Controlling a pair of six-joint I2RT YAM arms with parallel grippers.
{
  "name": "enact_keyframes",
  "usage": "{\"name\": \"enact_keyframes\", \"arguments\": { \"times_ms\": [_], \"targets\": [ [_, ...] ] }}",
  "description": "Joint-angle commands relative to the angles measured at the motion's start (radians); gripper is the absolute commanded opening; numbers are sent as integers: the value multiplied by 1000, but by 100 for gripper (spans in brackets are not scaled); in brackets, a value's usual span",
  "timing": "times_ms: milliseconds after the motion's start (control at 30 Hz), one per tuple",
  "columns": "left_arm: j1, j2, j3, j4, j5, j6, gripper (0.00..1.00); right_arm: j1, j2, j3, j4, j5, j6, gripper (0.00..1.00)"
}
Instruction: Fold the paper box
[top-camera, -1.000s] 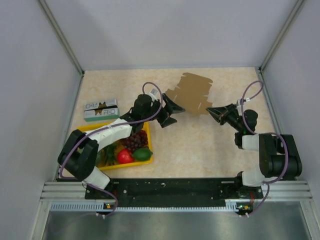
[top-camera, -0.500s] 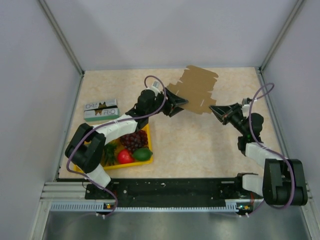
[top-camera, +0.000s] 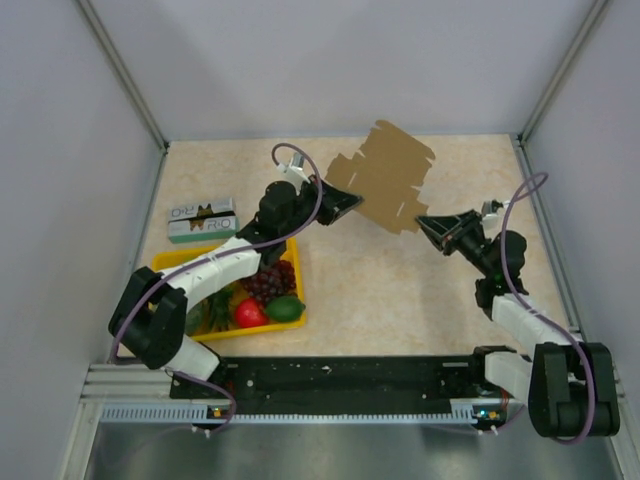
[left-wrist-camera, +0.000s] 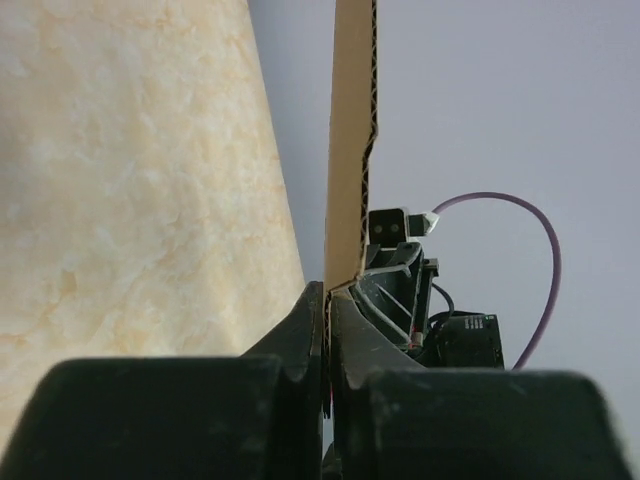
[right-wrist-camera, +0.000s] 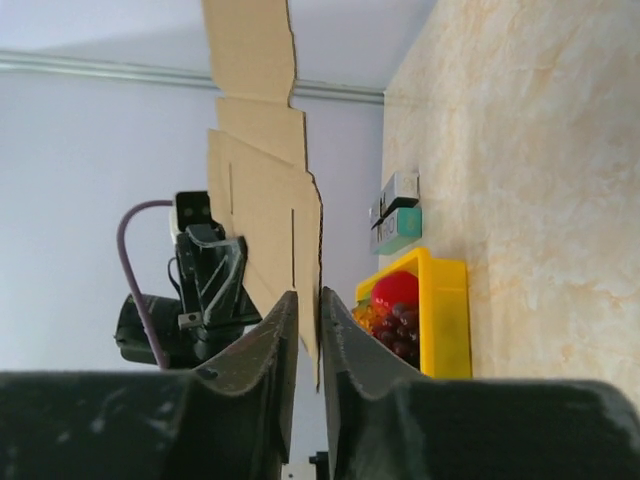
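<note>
Holding the flat paper box (top-camera: 385, 185) raised over the tabletop's (top-camera: 400, 290) far-edge middle | our left gripper (top-camera: 350, 203) clamps its left edge | our right gripper (top-camera: 420, 222) pinches its near-right corner | beige marbled surface, grey walls (top-camera: 330, 60).

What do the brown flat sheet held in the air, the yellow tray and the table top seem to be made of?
Brown die-cut sheet: corrugated cardboard, matte; its edge shows the wavy inner layer in the left wrist view. Yellow tray: probably plastic, smooth, uniform colour. Table top: beige marbled pattern, perhaps laminate or stone; unclear.
</note>
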Motion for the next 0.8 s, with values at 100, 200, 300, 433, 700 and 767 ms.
{"name": "enact_keyframes", "arguments": {
  "times_ms": [100,200,300,433,700,767],
  "targets": [
    [-2,-87,95,-193,-59,264,0,23,-49,161,-357,-93,-254,48],
    [7,-135,191,-450,-120,482,0,30,-52,394,-924,-31,-667,67],
    [26,-182,244,-607,-130,698,0,38,-74,579,-1233,145,-971,72],
    [33,-190,356,-848,-82,972,0,120,-100,782,-1295,166,-1250,75],
    [32,-215,426,-1073,125,1288,0,383,188,1271,-1508,21,-1703,82],
    [30,-228,426,-1096,175,1324,0,418,248,1411,-1636,5,-1768,82]
  ]
}}
